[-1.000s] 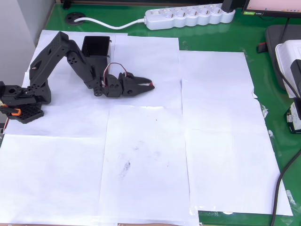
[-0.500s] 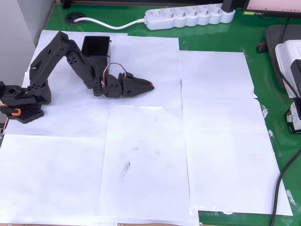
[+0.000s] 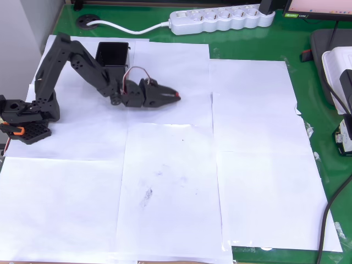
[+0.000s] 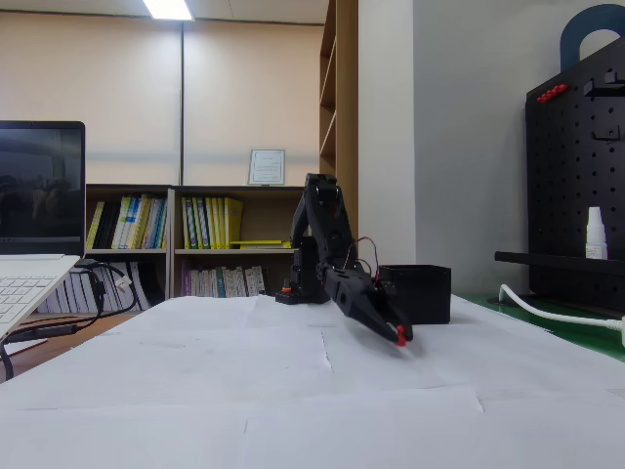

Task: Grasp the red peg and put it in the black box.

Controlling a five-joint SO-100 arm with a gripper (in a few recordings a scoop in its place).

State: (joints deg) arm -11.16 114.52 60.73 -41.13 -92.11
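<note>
One black arm reached across the white paper sheets point(image 3: 170, 181) on the green table point(image 3: 308, 99). Its gripper point(image 3: 175, 95) was closed on the red peg point(image 3: 177, 96), which showed as a small red spot at the fingertips. In the fixed view the gripper point(image 4: 398, 333) pointed down and forward, with the peg point(image 4: 400, 338) lifted just above the paper. The black box point(image 3: 113, 56) stood open behind the arm, near its elbow, well apart from the peg. A white power strip point(image 3: 223, 19) lay at the far edge
</note>
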